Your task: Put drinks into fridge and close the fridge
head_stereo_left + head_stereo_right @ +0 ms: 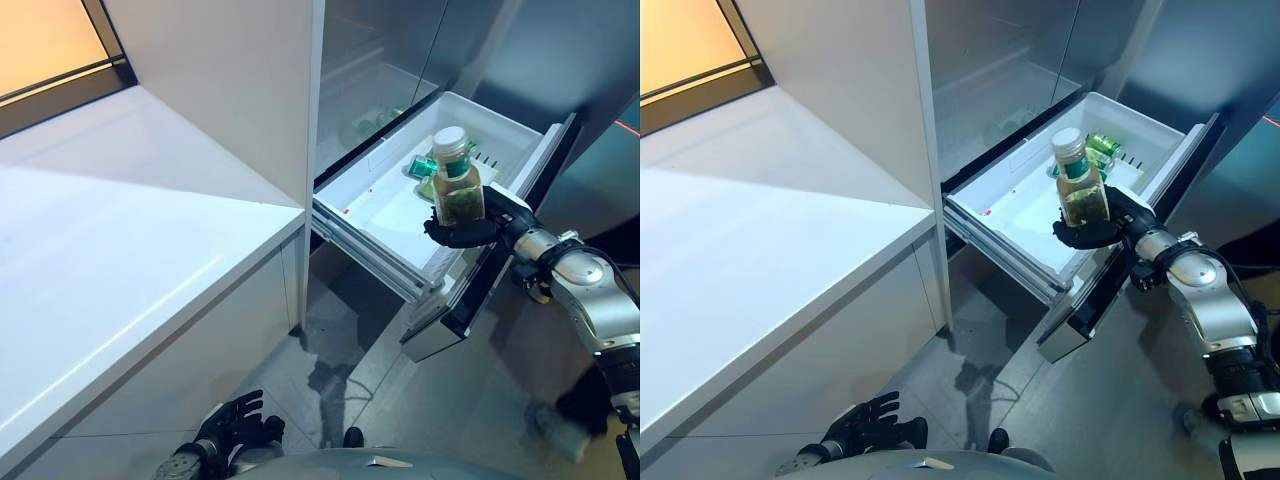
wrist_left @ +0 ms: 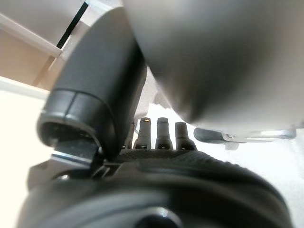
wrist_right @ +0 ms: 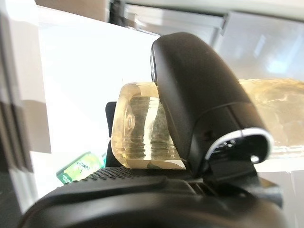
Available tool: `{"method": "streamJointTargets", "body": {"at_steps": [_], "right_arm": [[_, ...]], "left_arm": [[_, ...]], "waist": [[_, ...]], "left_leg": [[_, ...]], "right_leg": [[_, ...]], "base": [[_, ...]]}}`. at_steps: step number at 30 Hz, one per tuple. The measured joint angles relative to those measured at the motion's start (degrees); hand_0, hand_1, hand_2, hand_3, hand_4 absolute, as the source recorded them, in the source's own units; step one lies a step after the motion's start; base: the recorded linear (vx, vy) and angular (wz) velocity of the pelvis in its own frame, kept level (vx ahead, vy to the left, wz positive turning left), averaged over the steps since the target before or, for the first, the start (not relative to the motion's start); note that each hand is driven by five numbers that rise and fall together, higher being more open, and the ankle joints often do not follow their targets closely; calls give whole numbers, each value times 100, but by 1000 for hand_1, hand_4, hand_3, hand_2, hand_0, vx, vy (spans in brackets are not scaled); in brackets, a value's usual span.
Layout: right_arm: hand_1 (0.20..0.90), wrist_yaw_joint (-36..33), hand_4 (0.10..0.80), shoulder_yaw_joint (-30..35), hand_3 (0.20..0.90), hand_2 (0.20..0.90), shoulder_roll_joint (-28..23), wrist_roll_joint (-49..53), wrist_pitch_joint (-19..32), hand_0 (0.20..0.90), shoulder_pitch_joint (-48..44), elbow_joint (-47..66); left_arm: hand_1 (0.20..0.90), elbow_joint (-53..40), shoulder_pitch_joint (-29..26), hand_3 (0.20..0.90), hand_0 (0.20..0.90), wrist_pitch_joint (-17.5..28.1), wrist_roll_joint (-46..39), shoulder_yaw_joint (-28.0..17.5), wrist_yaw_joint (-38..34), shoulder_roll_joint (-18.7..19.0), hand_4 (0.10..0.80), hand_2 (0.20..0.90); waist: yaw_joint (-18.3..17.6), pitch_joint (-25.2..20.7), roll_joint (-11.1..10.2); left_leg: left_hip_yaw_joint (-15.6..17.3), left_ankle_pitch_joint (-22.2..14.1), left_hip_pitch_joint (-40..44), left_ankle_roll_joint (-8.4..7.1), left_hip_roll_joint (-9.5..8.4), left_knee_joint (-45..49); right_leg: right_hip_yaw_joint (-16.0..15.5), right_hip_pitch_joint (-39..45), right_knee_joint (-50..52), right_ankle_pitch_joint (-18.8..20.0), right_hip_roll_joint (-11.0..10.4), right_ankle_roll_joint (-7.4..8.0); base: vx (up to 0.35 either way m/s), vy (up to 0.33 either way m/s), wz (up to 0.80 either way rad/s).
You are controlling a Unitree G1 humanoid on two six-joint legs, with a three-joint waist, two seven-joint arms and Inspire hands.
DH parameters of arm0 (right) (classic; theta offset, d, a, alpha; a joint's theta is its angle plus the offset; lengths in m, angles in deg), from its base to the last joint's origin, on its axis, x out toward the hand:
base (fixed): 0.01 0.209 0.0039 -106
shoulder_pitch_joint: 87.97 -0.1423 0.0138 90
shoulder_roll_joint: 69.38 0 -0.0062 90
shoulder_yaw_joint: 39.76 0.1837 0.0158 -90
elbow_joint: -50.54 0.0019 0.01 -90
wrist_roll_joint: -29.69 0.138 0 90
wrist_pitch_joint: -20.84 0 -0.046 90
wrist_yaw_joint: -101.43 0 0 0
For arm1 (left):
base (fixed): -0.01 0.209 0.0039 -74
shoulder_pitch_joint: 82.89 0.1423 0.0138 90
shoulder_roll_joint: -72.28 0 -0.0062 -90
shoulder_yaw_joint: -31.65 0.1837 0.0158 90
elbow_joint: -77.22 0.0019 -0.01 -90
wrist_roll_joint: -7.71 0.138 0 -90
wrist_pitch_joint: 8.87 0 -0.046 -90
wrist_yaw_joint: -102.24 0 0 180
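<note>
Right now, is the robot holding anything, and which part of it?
Yes: the right hand grips a bottle round its lower body, above the open drawer. The left hand holds nothing.

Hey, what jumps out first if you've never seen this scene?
The right hand holds an upright bottle of yellowish drink over the fridge's pulled-out white drawer, where green cans already lie. A white counter fills the left side, and the left hand hangs low beside it.

White counter (image 1: 120, 250), grey tiled floor (image 1: 450, 400), window (image 1: 50, 50).
</note>
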Motion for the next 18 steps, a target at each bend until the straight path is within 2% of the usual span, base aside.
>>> {"method": "streamJointTargets", "body": {"at_steps": [6, 11, 18], "right_arm": [[300, 197, 100, -468, 200, 300, -134, -7, -30, 300, -651, -480], [300, 214, 100, -1121, 200, 300, -132, -10, -131, 300, -1453, -1198], [300, 228, 100, -1902, 200, 300, -56, -121, -481, 300, -2417, -2256]], "left_arm": [[900, 230, -145, 900, 900, 73, 2, -147, -106, 68, 800, 900], [900, 263, -254, 900, 900, 63, -2, -151, -105, 227, 800, 900], [900, 283, -431, 900, 900, 44, -10, -149, -83, 365, 800, 900]], "waist": [[203, 104, -241], [384, 189, -431], [658, 228, -546]], "left_leg": [[-39, 5, -14, -7, 0, 1], [-72, 9, -40, -13, 0, 2], [-193, 45, -288, -27, 0, 4]], "right_leg": [[-28, 1, 0, 0, 5, 0], [-57, -10, 0, -1, 8, 1], [-165, -211, 1, 1, 15, -1]], "base": [[53, -40, 3], [30, -39, 3], [-30, -24, 8]]}}
